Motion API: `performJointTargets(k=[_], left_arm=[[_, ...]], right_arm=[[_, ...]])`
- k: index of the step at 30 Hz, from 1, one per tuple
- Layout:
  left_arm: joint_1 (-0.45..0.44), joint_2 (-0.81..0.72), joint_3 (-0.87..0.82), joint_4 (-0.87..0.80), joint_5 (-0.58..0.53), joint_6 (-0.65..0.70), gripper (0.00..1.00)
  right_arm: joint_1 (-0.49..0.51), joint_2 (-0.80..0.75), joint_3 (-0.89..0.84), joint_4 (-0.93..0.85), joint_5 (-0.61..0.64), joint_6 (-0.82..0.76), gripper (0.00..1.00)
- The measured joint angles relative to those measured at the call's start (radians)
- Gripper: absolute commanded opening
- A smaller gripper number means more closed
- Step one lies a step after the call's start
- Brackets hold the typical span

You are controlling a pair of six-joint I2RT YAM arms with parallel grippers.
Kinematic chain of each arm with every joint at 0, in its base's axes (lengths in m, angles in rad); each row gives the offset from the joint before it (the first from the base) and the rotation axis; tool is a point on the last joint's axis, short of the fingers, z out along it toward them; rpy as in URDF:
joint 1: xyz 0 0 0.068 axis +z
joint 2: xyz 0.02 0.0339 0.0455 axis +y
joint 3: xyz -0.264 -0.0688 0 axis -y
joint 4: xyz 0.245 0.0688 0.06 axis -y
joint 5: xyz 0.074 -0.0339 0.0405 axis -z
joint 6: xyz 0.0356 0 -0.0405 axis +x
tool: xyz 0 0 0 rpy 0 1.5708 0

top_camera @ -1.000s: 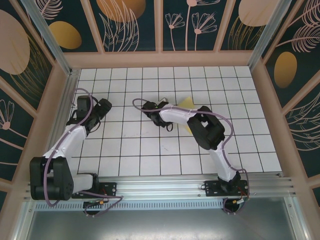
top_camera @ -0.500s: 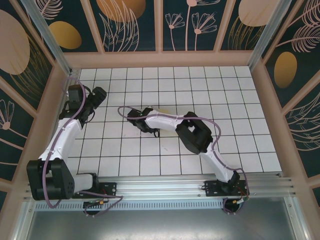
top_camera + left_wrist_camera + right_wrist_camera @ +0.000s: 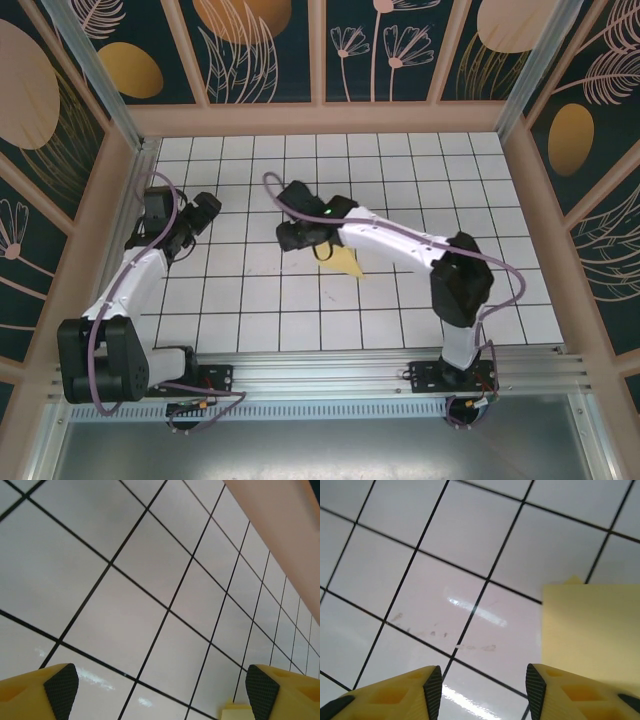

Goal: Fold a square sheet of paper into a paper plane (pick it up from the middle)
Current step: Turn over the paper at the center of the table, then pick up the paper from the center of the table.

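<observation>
On glossy white tiles (image 3: 470, 555), thin pale-yellow paper (image 3: 590, 635) lies smooth, straight-edged

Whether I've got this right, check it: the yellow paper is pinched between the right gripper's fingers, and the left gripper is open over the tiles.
Not quite. In the right wrist view the right gripper is open and the yellow paper lies on the tiles beside its fingers, not between them. The left gripper is open over the tiles, as stated.

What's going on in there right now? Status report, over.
Left gripper open, empty. Right gripper open, empty, over the tiles. Yellow paper lies on tiles beside right gripper, not held.
</observation>
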Motion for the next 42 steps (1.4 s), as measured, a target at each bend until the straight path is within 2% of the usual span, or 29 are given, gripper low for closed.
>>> performJointTargets(k=[3,7,12,16,22,25,27,30,35,42], left_arm=[[0.000,-0.019,-0.069,0.030,0.043,0.000,0.91],[0.000,-0.043,-0.145,0.076,0.097,-0.008,0.95],[-0.015,-0.091,-0.237,0.113,0.134,-0.025,0.99],[-0.029,-0.133,-0.283,0.135,0.151,-0.037,0.98],[-0.066,-0.155,-0.303,0.166,0.161,-0.055,0.99],[-0.092,-0.155,-0.310,0.185,0.164,-0.068,0.99],[-0.109,-0.155,-0.323,0.209,0.171,-0.082,0.98],[-0.133,-0.153,-0.348,0.249,0.190,-0.104,0.99],[-0.198,-0.146,-0.414,0.361,0.218,-0.160,0.99],[-0.361,-0.123,-0.502,0.584,0.226,-0.272,0.98]], right_arm=[[-0.160,-0.045,-0.100,0.069,-0.096,-0.022,0.51],[-0.350,-0.016,-0.192,0.121,-0.227,-0.073,0.51],[-0.463,0.056,-0.213,0.188,-0.403,-0.134,0.51],[-0.485,0.125,-0.212,0.228,-0.513,-0.169,0.52],[-0.486,0.189,-0.212,0.234,-0.598,-0.198,0.49],[-0.486,0.204,-0.208,0.240,-0.639,-0.206,0.37],[-0.486,0.219,-0.202,0.244,-0.666,-0.212,0.23],[-0.486,0.237,-0.201,0.248,-0.704,-0.213,0.08],[-0.494,0.247,-0.203,0.293,-0.792,-0.154,0.02],[-0.533,0.228,-0.259,0.492,-0.958,0.084,0.01]])
